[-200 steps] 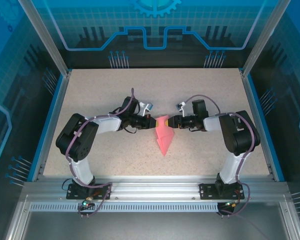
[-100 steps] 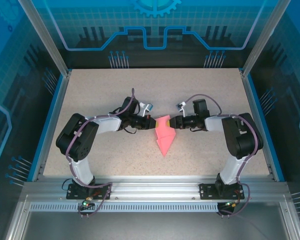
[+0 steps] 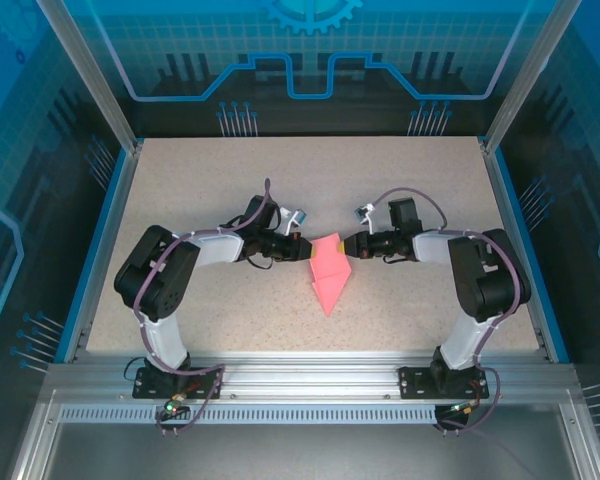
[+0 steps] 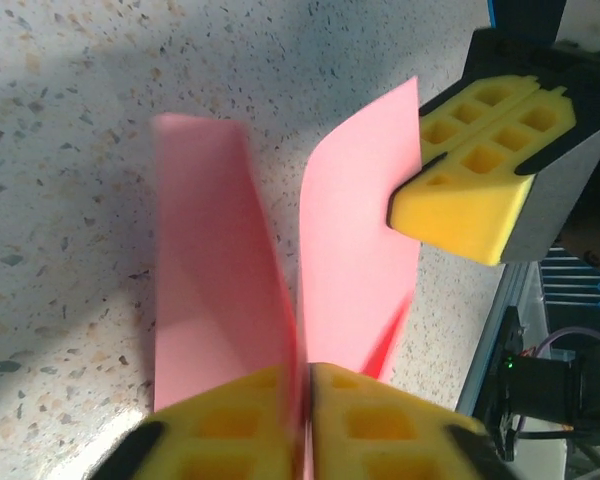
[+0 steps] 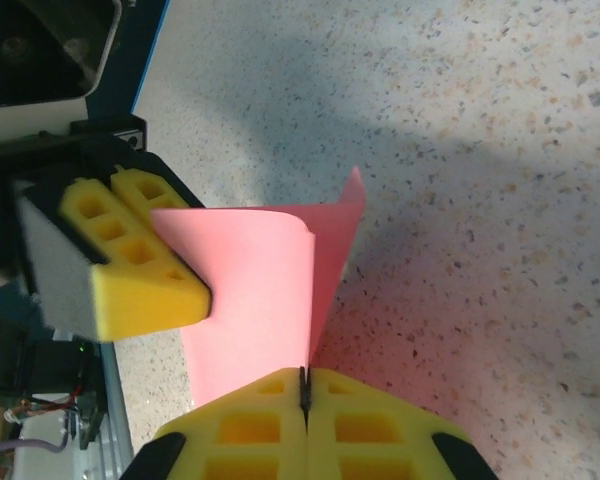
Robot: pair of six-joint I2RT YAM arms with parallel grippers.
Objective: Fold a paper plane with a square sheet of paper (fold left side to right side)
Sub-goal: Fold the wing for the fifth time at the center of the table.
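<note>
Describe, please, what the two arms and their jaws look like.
Both the left arm and right arm have bulky black joint housings joined by white links, with a purplish-grey cable looping along each. The jaws are yellow blocks with square grid recesses, on dark grey mounts.

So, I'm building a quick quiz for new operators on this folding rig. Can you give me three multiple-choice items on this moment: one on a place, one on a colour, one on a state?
1. Where is the paper plane?
A. Mid-table, between the left pincer and the right pincer
B. At the far left corner
C. On the near rail

2. What colour are the pincer pads?
A. Green
B. Yellow
C. White

3. What is the left pincer doing?
A. Hanging open
B. Shut on nothing
C. Shut on the paper plane

Answers: 1 A, the top view shows it between both pincers; 2 B, both wrist views show yellow pads; 3 C, the left wrist view shows its pads closed on pink paper.
</note>
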